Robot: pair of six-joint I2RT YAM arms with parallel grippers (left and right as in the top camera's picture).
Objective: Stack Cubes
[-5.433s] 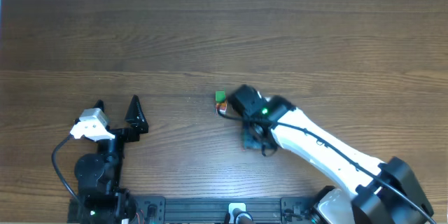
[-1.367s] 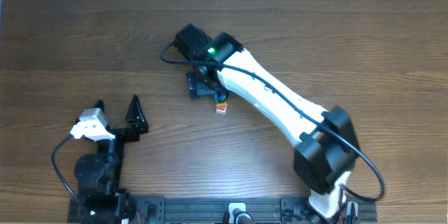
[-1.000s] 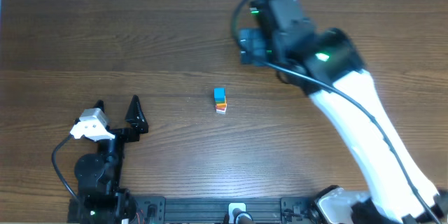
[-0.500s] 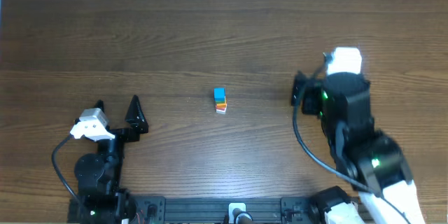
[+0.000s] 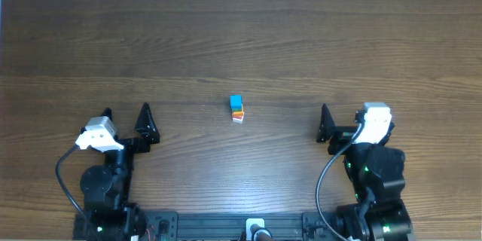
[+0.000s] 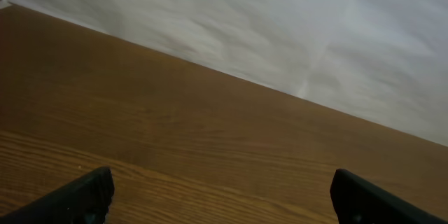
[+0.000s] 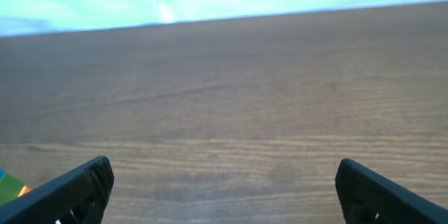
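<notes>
The left gripper (image 5: 126, 117) sits over the table (image 5: 241, 30) close to its own base, its fingers spread wide and empty; well apart to its right stands the cube stack (image 5: 236, 110), blue cube (image 5: 236, 102) on top of a green cube (image 5: 237, 111), roughly midway between the two grippers; the right gripper (image 5: 344, 123) sits well apart on the stack's other side, also wide and empty.
</notes>
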